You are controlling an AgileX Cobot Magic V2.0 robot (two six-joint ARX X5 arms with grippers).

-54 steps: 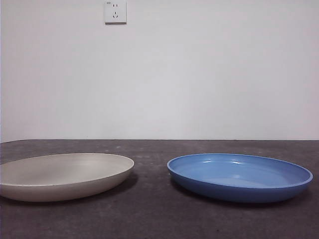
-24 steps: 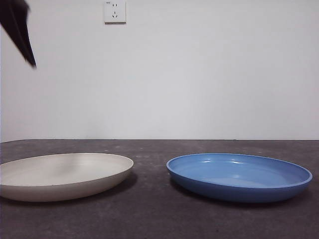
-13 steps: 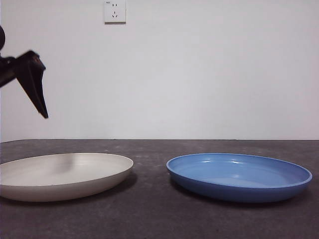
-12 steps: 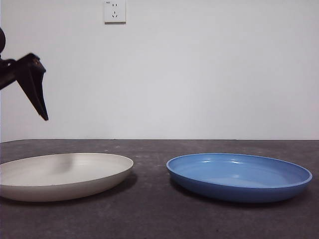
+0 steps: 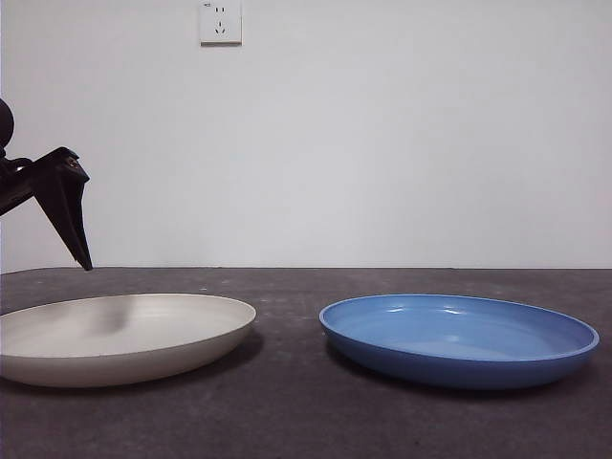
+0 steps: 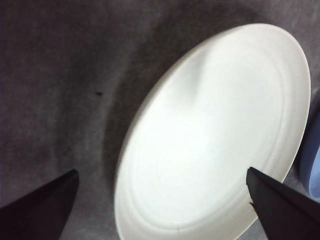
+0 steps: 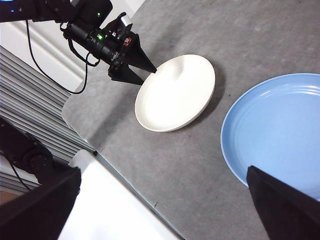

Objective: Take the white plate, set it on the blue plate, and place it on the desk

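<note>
Nothing moved yet: we see both plates apart on the worktop (image 5: 287, 402).
Left claw (image 6: 160, 200), spread wide, hovers over the white plate (image 5: 124, 335); blue plate (image 5: 459, 337) waits bare; right claw (image 7: 165, 210) open, high.

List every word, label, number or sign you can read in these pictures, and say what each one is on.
None can be read.
Wall socket: a tiny mark at its top corner, too small to read.
White plate, blue plate and desk: no text.

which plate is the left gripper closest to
The white plate: the left gripper hangs open just above its rim, while the blue plate lies apart beside it.
</note>
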